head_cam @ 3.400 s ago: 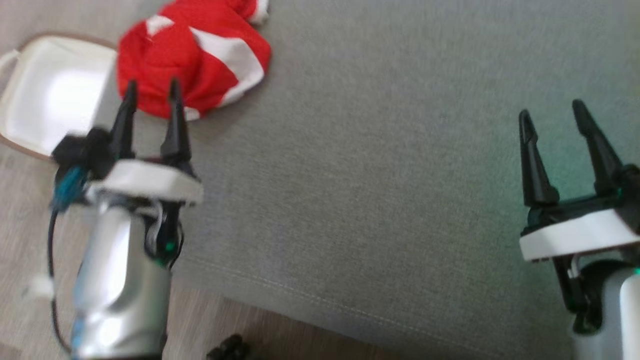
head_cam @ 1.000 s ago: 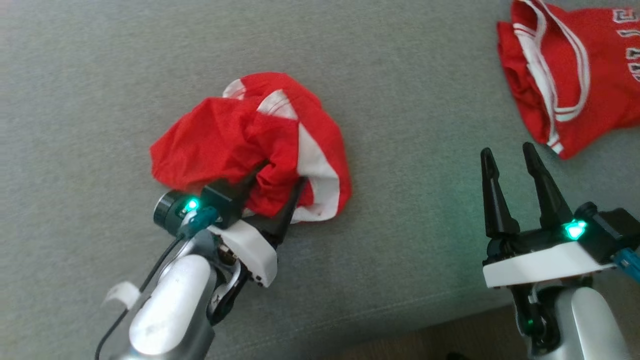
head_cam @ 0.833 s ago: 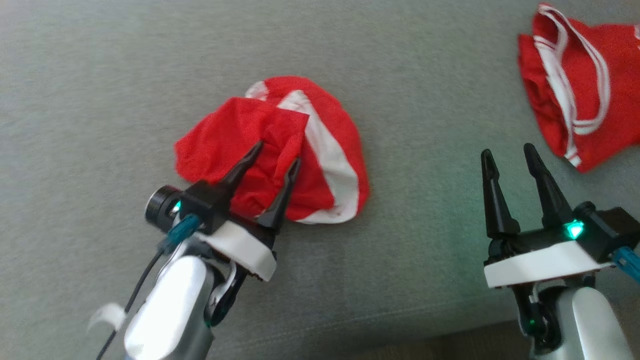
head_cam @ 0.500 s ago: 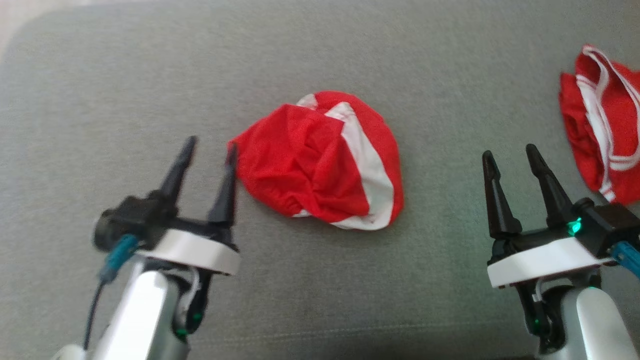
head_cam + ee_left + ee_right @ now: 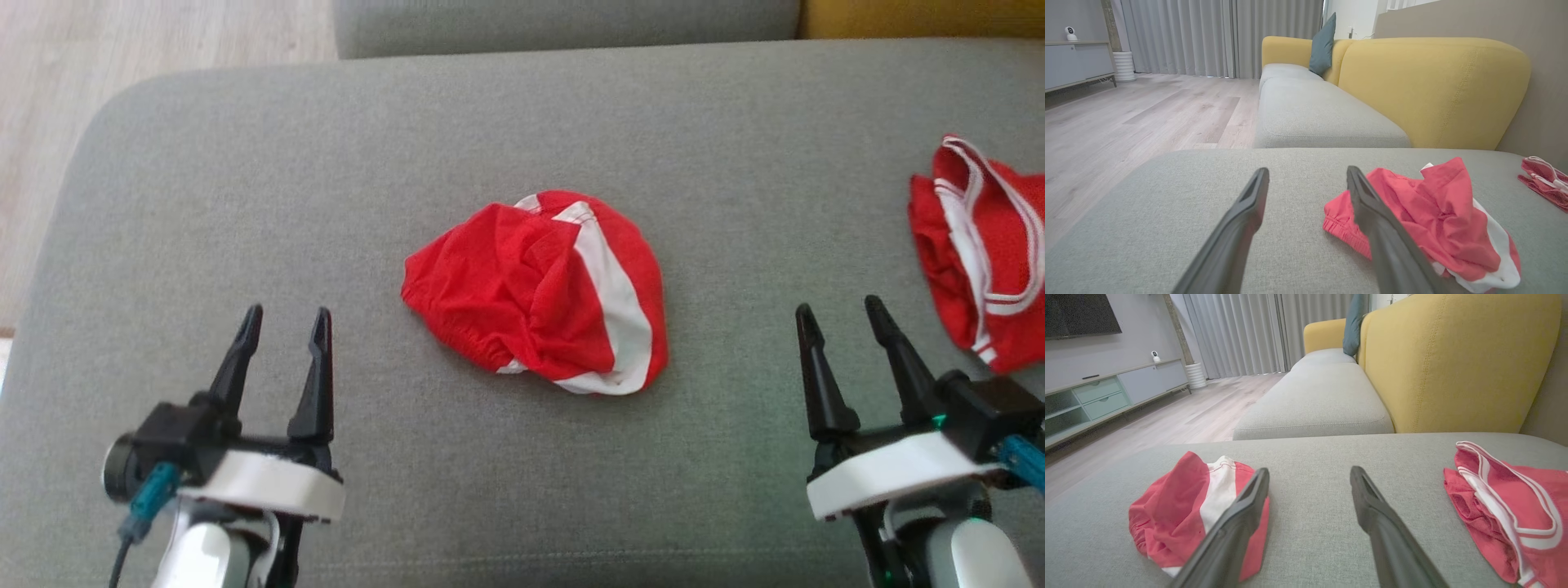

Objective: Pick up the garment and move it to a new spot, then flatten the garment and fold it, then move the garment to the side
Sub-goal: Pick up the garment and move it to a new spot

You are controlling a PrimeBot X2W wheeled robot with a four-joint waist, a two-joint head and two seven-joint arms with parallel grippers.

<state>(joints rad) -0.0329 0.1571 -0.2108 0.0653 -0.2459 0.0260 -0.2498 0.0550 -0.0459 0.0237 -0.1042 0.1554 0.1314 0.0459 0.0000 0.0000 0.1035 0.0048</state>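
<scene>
A crumpled red garment (image 5: pixel 539 290) with a broad white stripe lies bunched in the middle of the grey sofa seat (image 5: pixel 245 204). It shows at the right in the left wrist view (image 5: pixel 1429 216) and at the left in the right wrist view (image 5: pixel 1184 506). My left gripper (image 5: pixel 284 318) hovers open near the seat's front left, clear of the garment, nothing between its fingers. At the front right my right gripper (image 5: pixel 841 309) stands open and empty too.
A second red garment (image 5: pixel 984 245) with thin white trim lies at the seat's right edge, also in the right wrist view (image 5: pixel 1506 506). Behind are another grey seat (image 5: pixel 1314 114), a yellow backrest (image 5: pixel 1433 85) and wooden floor (image 5: pixel 122 82) to the left.
My left gripper stayed open, left the garment crumpled mid-seat and drew back to the front left. The head camera shifted, so the whole picture moved. The right gripper stayed open.
</scene>
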